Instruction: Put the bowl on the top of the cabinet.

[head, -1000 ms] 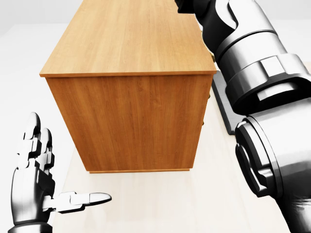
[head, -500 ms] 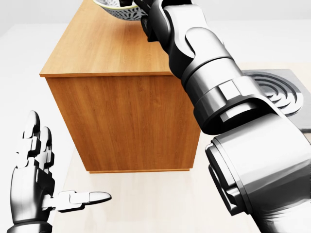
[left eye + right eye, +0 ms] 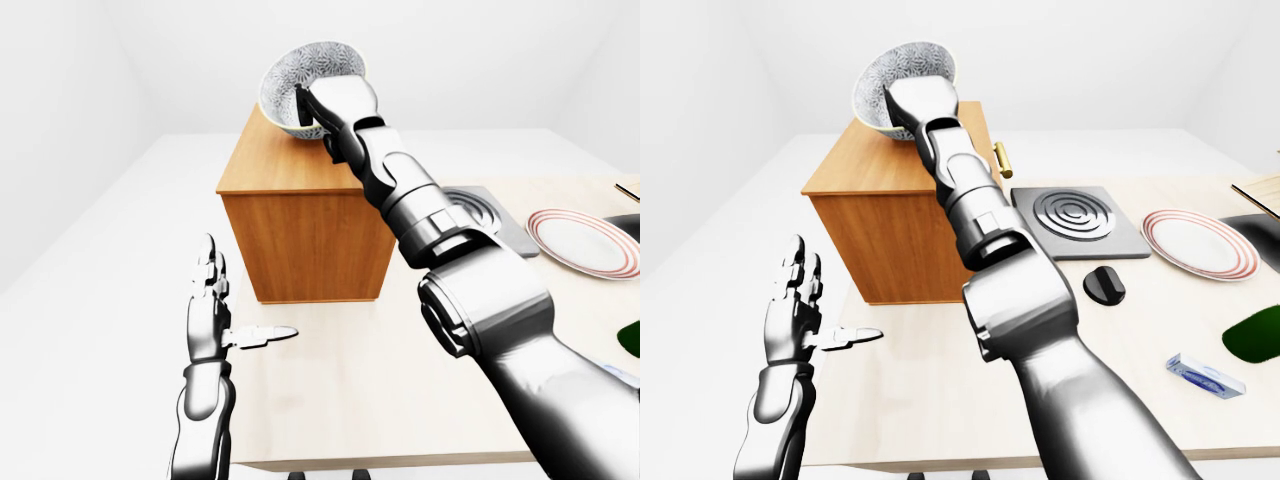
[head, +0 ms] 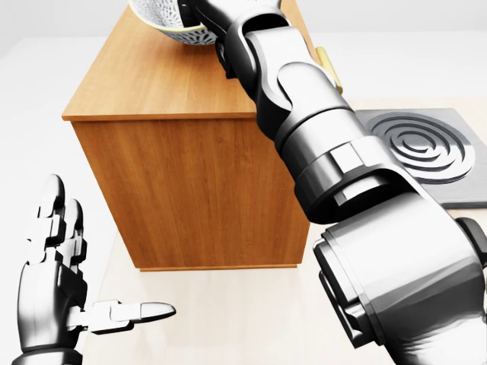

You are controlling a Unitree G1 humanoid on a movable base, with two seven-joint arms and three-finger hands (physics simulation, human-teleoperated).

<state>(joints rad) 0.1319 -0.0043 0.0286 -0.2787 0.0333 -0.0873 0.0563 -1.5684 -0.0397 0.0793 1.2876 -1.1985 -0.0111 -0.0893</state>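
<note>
We hold the bowl tilted in our right robot hand, fingers gripping its rim, above the far end of the cabinet top, whose near edge stays bare. Our left robot hand hovers spread over the pale desk, left of the cabinet's face. White floor and walls surround us.

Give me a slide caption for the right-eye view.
Right hand holds the tilted bowl over the cabinet top; left hand open.

The pale wood counter carried a wooden cabinet at its left, then a grey ringed slab, a black knob, a striped plate and a small blue item.
</note>
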